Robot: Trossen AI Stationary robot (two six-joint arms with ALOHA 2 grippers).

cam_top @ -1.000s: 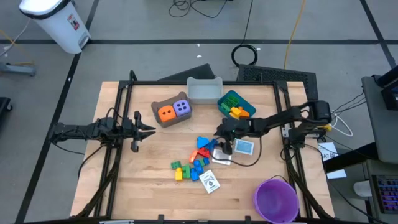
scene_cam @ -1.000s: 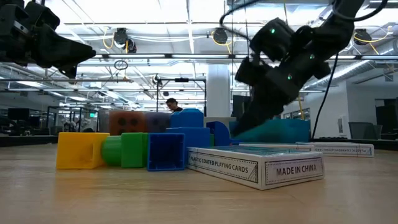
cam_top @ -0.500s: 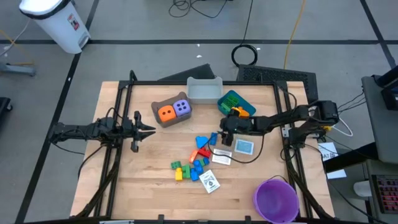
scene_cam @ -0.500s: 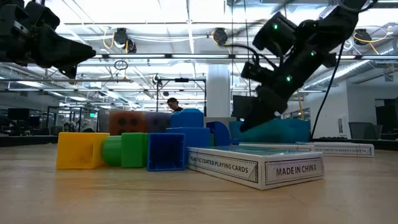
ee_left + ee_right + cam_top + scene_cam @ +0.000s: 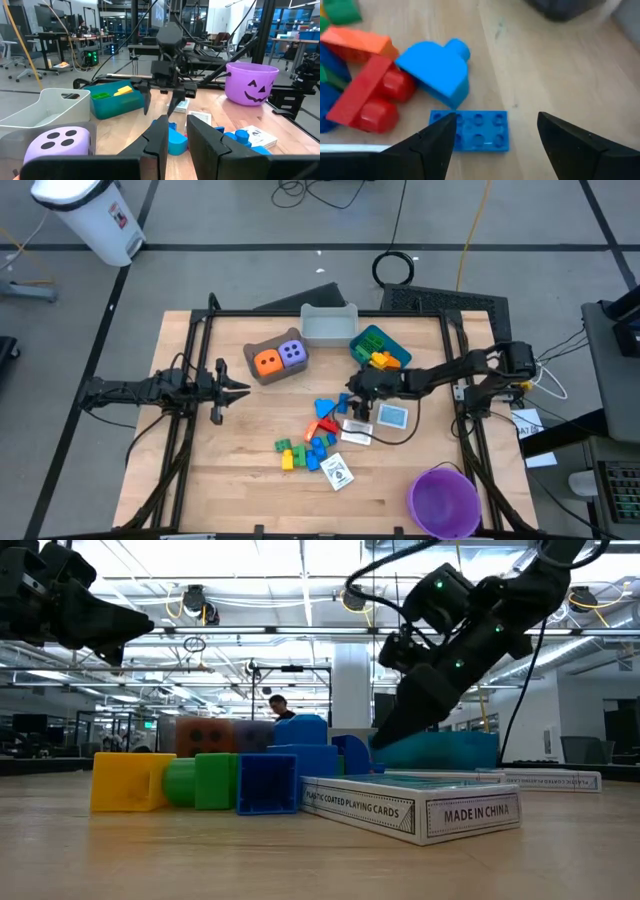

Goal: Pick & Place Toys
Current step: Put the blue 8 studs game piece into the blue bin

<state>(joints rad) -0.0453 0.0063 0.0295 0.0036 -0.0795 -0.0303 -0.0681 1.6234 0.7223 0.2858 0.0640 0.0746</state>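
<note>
At the far edge of your light wooden table (image 5: 230,470) sits a pale grey plastic bin (image 5: 329,324), with a teal-blue plastic bin (image 5: 370,340) just beside it. You'll see a purple plastic pumpkin-face bowl (image 5: 443,500) at the near right corner. A white waste bin (image 5: 88,215) stands on the floor.

Glossy plastic bricks (image 5: 440,75), matt wooden table (image 5: 240,465)
</note>
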